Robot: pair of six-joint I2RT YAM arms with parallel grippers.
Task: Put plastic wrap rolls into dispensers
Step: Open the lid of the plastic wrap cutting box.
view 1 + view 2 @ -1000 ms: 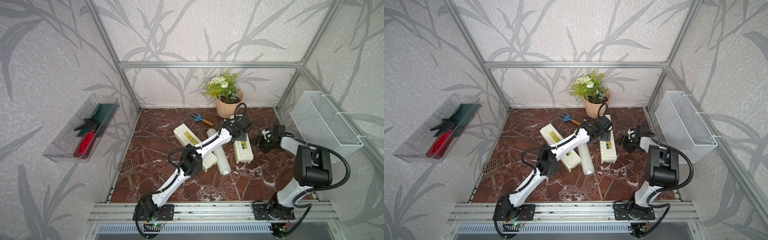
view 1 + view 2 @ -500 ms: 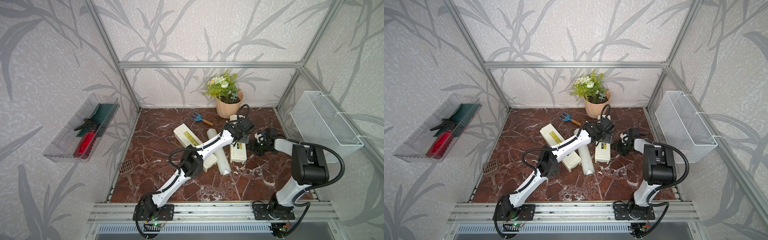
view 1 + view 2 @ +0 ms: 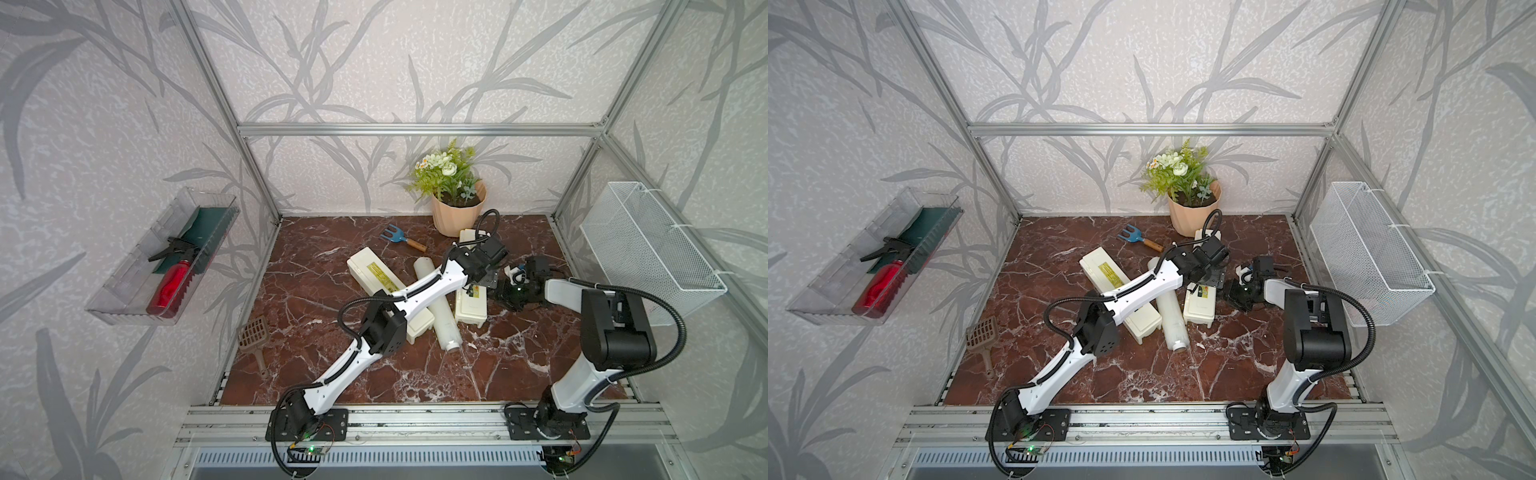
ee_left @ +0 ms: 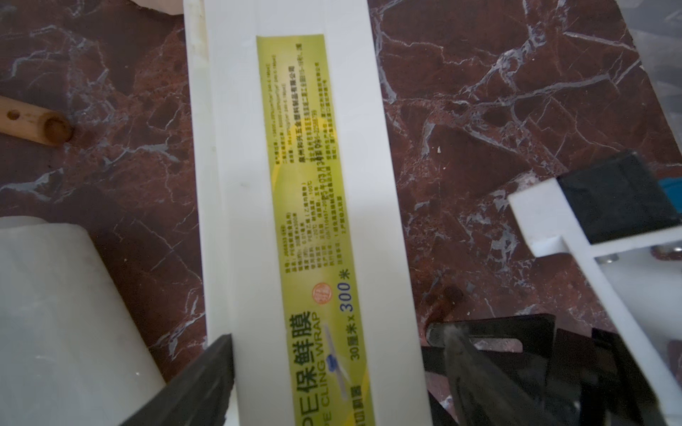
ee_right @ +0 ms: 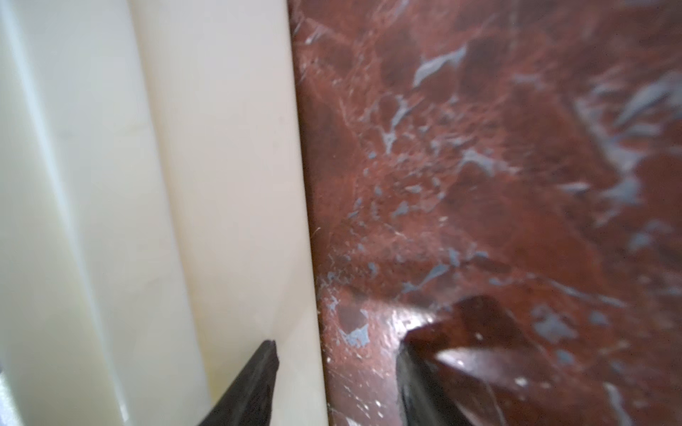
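Work is centred on the right dispenser (image 3: pixel 470 305). It lies on the floor (image 3: pixel 316 257), right of centre, running near to far, label up. The lid looks shut.

Changed in the last second: the right gripper (image 5: pixel 337 341) has come in from the right and now sits at this box's right long side. Its jaws are partly open and narrowing. In the wrist view one finger (image 5: pixel 254 383) is over the cream plastic and the other over bare floor, with the box's edge between them. Nothing is clamped yet. The box's near end has swung slightly left. The far end, by the flower pot (image 3: pixel 455 218), has hardly moved.

The left gripper (image 4: pixel 330 333) reaches over from the left and straddles the same box, jaws very wide, one finger at each long side. I cannot tell whether they press on it or only bracket it.

The roll (image 3: pixel 442 328) lies on the floor between the two dispensers, just left of this one. It is partly under the left arm (image 3: pixel 419 291) and not held. The left dispenser (image 3: pixel 376 272) is shut and untouched. No second roll is in view.

My reading is that this is the lid-opening step, with the left gripper steadying the box and the right going for the lid edge. I see no roll loaded, so the task looks early.
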